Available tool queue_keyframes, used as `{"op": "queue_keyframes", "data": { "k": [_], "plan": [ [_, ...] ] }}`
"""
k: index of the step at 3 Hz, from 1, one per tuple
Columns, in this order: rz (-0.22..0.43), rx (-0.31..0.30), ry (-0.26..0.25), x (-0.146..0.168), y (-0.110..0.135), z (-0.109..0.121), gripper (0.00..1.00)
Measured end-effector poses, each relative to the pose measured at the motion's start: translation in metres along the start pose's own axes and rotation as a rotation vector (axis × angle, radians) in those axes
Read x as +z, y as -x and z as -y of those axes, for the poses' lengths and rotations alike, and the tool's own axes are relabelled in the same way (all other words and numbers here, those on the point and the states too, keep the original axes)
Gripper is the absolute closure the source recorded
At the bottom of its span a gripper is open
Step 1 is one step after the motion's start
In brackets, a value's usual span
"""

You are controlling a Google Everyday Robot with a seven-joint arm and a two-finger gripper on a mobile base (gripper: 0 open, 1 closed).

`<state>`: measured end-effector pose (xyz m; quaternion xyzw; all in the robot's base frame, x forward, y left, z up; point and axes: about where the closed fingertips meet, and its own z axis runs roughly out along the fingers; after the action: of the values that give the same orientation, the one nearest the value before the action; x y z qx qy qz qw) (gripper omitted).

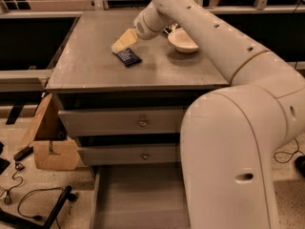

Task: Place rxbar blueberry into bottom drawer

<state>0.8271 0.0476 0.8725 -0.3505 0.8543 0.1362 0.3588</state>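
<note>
The rxbar blueberry (127,57) lies flat on the grey cabinet top (90,68), on the near side of the gripper (119,45) and just under its tip. The gripper's pale yellow end slants down and to the left toward the bar's far edge. Whether it touches the wrapper, I cannot tell, but it is fully open, and nothing is lifted in it.

Behind the gripper, the arm (209,37) runs up and to the right from the wrist, bends at a thick elbow, and drops into the large cream body filling the lower right.

A shallow cream bowl (182,41) sits to the right of the gripper, partly behind the forearm. Far below the gripper, under two shut drawers with round knobs (142,123), the bottom drawer (138,199) stands pulled out.
</note>
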Motion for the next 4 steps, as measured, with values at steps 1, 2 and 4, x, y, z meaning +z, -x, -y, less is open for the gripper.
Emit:
{"op": "queue_keyframes", "data": {
  "k": [1,2,4],
  "plan": [
    [-0.01,0.004,0.052,0.019,0.006,-0.02,0.0],
    [-0.042,0.006,0.046,0.03,0.0,-0.027,0.0],
    [-0.113,0.033,0.02,0.047,-0.031,-0.028,0.27]
  ]
}}
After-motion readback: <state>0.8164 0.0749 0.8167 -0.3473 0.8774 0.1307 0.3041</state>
